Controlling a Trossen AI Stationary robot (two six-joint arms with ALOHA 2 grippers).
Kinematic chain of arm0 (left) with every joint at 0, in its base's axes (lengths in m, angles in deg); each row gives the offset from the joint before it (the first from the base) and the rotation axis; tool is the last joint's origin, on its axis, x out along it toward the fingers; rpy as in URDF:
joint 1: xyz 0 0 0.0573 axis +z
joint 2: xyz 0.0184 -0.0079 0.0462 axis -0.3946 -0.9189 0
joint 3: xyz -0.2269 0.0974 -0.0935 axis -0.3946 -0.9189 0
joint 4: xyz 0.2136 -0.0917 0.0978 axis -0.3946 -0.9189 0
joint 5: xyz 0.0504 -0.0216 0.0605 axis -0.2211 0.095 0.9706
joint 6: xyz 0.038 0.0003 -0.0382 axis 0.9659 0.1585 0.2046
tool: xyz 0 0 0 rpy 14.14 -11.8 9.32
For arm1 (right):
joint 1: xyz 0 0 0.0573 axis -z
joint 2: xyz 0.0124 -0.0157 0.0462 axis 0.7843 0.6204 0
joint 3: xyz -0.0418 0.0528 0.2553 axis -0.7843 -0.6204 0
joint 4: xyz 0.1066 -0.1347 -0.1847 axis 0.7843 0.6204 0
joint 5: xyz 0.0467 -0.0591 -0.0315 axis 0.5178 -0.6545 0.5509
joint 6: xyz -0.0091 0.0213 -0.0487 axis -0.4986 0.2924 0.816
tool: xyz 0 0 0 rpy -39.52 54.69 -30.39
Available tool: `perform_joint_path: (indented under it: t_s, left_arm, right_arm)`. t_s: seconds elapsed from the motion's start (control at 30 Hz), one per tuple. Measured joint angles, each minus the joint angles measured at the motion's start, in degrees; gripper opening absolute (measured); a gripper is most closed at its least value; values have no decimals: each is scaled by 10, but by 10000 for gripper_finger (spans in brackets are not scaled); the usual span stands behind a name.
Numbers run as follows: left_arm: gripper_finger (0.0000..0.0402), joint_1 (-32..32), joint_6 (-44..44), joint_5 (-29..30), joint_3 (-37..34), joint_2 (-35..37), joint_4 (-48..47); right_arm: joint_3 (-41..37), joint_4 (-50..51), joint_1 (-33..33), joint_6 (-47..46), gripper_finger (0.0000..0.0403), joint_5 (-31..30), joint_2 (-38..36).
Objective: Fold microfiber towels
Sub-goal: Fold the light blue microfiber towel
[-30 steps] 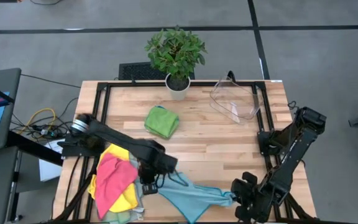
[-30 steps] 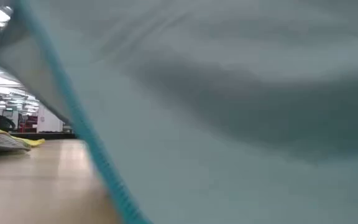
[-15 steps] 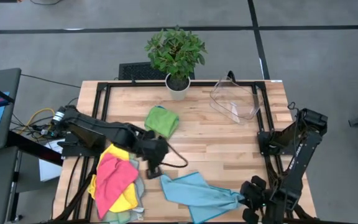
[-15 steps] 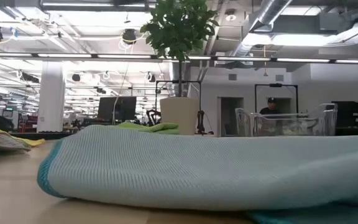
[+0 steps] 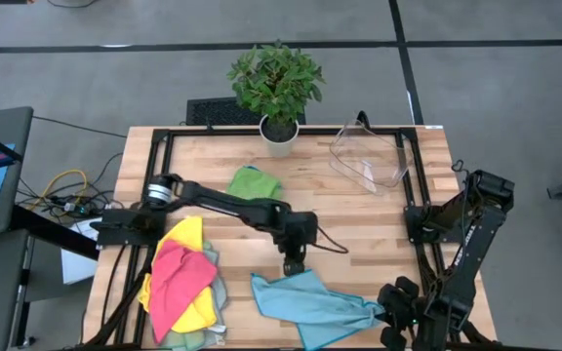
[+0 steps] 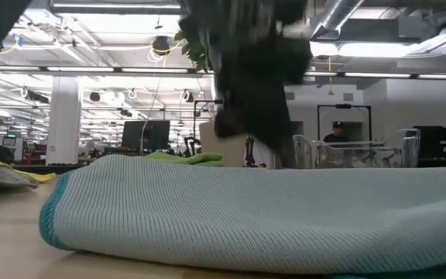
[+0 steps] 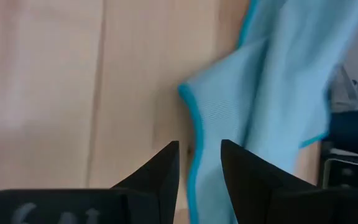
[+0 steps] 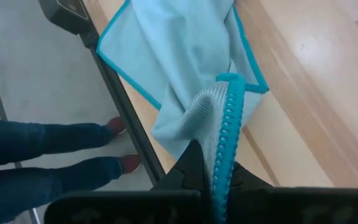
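The left gripper (image 5: 295, 263), having released the pale teal towel (image 5: 305, 304), hovered open beside its far corner, while the right gripper (image 5: 390, 310) kept its edge pinched, ready for spreading

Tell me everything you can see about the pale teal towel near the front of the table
The pale teal towel is a soft cloth with a fine ribbed weave and a darker teal stitched border. It lies rumpled and partly spread on the wooden table, near its front edge, with one part doubled over. The right gripper is shut on one bunched corner, the border running between its fingers. The left gripper hovers open just above the opposite edge, not gripping it. It lies apart from the towel pile.
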Motion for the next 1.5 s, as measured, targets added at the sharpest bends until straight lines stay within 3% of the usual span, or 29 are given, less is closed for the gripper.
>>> perform_joint_path:
  t_s: [0.27,0.43,0.63,0.93,1.13,1.3,1.5]
  left_arm:
    - [110,3,-43,-75,0,-59,49]
    - [110,-1,-52,-37,1,-59,88]
    - [106,-6,-45,-31,1,-59,124]
    - [25,-13,-42,-5,-1,-60,114]
    - [3,-18,-38,-5,-1,-60,115]
    - [30,-20,-26,-55,-1,-60,118]
    - [118,-20,-21,-48,-1,-60,116]
  right_arm:
    - [0,-1,0,-2,28,0,0]
    - [0,-1,0,-2,17,0,0]
    - [0,-1,0,-5,25,0,0]
    - [0,-1,0,-5,20,0,0]
    - [0,-1,0,-5,26,0,0]
    - [0,-1,0,-5,24,0,0]
    - [0,-1,0,-5,20,0,0]
